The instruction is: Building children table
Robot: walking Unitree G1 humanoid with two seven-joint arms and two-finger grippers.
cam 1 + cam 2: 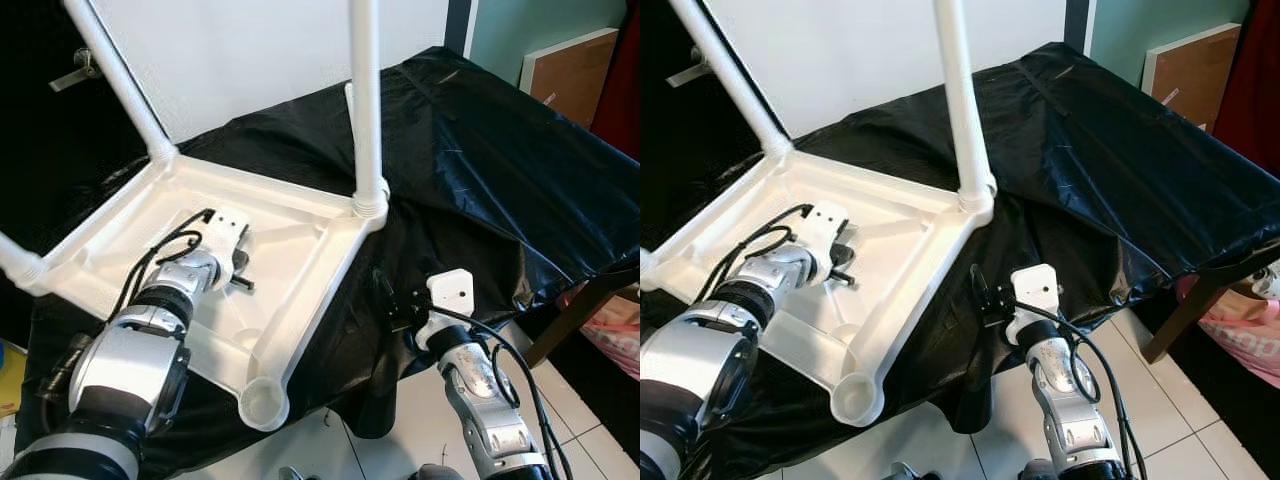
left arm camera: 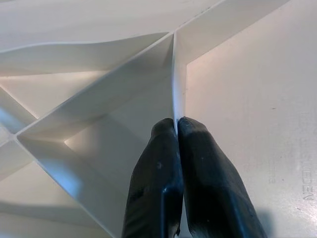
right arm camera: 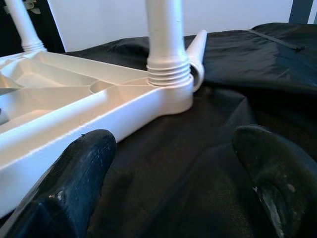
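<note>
Left eye view: the white children's table [image 1: 290, 235] lies upside down on a worktop draped in black sheet [image 1: 480, 170], filling the left and centre of the frame. One leg [image 1: 366, 100] stands screwed into the corner at upper centre, another leg [image 1: 118, 75] rises at the upper left, and a third corner sits at the left edge. The open socket [image 1: 263, 403] at the bottom centre has no leg yet. The left gripper [image 1: 232, 255] reaches into the underside at centre left. The right gripper [image 1: 392, 300] hangs at the lower right, just off the tabletop's edge.

Right eye view: a spare leg [image 1: 952, 105], or what looks like one, peeps out behind the standing leg at upper centre.

Judged from this, the step in hand is to steady the frame while the last leg is fetched. To do it well, keep the left grip firm and low, bring the right gripper to the loose leg, and start it square in the socket.

Left wrist view: the jaws are together at the bottom centre, pinching a thin upright rib [image 2: 174, 74] of the underside.

Right wrist view: the jaws stand wide apart at the bottom corners, holding nothing, facing the threaded corner [image 3: 169, 74] over the sheet.
</note>
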